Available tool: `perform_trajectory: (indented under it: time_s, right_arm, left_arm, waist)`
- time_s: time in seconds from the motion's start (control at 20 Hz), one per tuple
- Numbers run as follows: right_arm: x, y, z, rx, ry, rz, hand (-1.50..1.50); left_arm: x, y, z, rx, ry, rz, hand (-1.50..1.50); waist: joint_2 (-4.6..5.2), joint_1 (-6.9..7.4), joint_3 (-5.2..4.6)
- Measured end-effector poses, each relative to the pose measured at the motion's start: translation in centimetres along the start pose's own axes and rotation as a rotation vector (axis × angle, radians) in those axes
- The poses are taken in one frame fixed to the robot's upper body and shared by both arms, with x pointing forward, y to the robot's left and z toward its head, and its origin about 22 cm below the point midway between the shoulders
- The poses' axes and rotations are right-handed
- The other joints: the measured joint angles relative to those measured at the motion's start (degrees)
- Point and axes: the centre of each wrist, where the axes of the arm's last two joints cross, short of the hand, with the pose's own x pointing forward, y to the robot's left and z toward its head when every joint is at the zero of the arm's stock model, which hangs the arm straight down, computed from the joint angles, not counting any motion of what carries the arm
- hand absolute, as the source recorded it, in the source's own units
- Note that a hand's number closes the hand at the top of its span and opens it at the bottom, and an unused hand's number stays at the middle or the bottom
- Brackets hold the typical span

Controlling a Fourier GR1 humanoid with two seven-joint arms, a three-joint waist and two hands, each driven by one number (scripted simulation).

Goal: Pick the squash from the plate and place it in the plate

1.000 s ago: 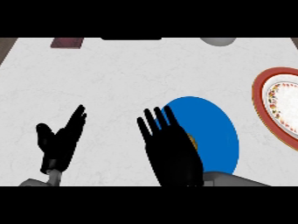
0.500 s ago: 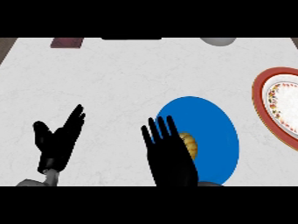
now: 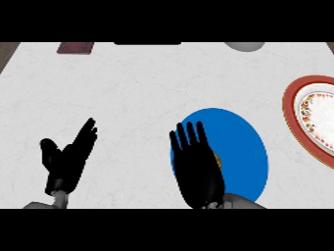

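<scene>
A blue plate (image 3: 238, 142) lies at the lower middle right of the counter. My right hand (image 3: 197, 166) hovers over its left part, fingers straight and pointing away from me, open. A small sliver of the orange squash (image 3: 216, 161) shows at the hand's right edge; the rest is hidden beneath the hand. A white plate with a red rim (image 3: 327, 122) sits at the right edge, with nothing on it. My left hand (image 3: 66, 159) rests open at the lower left, fingers up.
A dark red flat object (image 3: 76, 47) lies at the far left of the counter's back edge. A grey rounded object (image 3: 245, 45) and a dark strip (image 3: 148, 43) sit along the back. Wooden floor shows at both far corners.
My right hand has moved slightly away from me and to the right, covering more of the squash on the blue plate. A bit of the squash is still in sight beside it. The left hand stays still.
</scene>
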Motion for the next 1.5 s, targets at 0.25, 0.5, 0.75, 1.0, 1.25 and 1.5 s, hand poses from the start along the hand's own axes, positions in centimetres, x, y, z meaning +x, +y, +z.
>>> perform_trajectory:
  time_s: [0.25, 0.5, 0.75, 1.0, 1.25, 1.5]
  right_arm:
    - [-0.4, 1.3, -0.7, 0.030, 0.019, 0.011, -1.50]
    - [-0.4, 2.5, -1.6, 0.089, 0.025, 0.060, 1.50]
    - [-0.7, 3.0, -2.3, 0.080, -0.013, 0.128, 1.50]
    - [-1.1, 3.4, -1.9, 0.037, -0.031, 0.164, 1.50]
    - [-1.0, 2.2, -1.9, -0.129, -0.070, 0.092, 1.50]
    - [-4.3, -1.1, -4.7, -0.278, 0.351, -0.265, 1.50]
  left_arm:
    - [-0.2, 0.1, 0.3, 0.002, -0.014, 0.002, 0.00]
    - [0.0, -0.2, 0.2, 0.005, -0.005, 0.008, 0.00]
    - [0.3, 0.0, 0.1, 0.006, 0.010, -0.001, 0.00]
    - [0.4, 0.0, 0.3, -0.001, 0.011, 0.004, 0.00]
    - [0.4, 0.3, -0.1, 0.003, 0.014, -0.002, 0.00]
    - [0.4, 0.5, 0.3, 0.013, 0.004, 0.006, 0.00]
  waist:
    - [0.02, -0.03, -0.01]
    - [0.04, -0.01, -0.03]
    - [0.03, 0.06, -0.09]
    - [-0.03, 0.04, -0.13]
    - [0.12, 0.00, -0.05]
    - [0.68, -1.05, 0.32]
